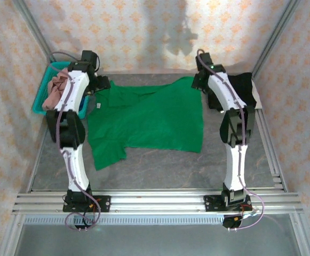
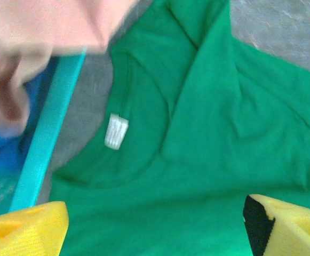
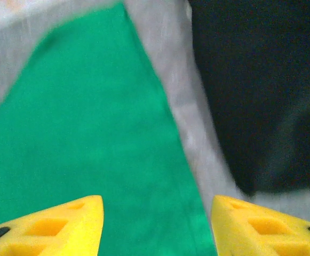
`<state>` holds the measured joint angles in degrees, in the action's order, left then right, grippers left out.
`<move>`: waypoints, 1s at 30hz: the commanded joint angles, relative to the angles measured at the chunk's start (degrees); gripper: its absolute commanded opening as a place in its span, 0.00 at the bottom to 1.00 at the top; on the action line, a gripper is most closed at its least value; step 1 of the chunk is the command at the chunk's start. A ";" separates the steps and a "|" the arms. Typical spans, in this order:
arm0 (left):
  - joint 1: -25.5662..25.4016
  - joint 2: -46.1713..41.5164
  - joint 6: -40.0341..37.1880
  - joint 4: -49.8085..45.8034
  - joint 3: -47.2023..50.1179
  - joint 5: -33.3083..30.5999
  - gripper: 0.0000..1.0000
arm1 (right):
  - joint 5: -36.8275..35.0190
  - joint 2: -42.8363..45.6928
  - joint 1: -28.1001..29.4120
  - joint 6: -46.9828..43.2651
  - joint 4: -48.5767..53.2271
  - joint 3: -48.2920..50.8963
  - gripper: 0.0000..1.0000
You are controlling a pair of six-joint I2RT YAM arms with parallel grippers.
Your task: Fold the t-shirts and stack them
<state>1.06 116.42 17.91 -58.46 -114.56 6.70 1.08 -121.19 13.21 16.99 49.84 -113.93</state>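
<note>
Left wrist: my left claw point(image 2: 156, 213) gapes empty over the green t-shirt point(image 2: 208, 133), teal basket point(image 2: 50, 133) at left. My right claw point(image 3: 157, 202) is spread empty too, black t-shirt point(image 3: 256, 90) upper right.

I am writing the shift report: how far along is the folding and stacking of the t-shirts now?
Done: the black t-shirt lies at the far right, apparently set aside. In hand: the green t-shirt lies spread on the table, partly folded over, with the left gripper and right gripper open above it, holding nothing. Left: finishing the green one, and the pink t-shirt in the teal basket.
</note>
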 commanded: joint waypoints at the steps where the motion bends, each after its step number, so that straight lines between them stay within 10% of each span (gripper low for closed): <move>1: -4.53 -12.46 1.00 10.27 16.85 -2.33 0.87 | 2.19 12.88 4.81 2.57 -11.81 19.18 0.56; 17: -19.51 -35.24 20.23 33.88 74.16 2.00 0.70 | 2.00 34.34 14.12 19.49 -26.83 69.58 0.33; 30: -32.83 -48.96 29.21 25.85 80.80 0.20 0.66 | -4.49 51.20 14.04 23.71 -12.04 75.55 0.27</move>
<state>-31.40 72.16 44.12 -27.09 -33.78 8.16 2.33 -74.81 27.33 39.64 30.63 -37.74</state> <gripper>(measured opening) 0.644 0.268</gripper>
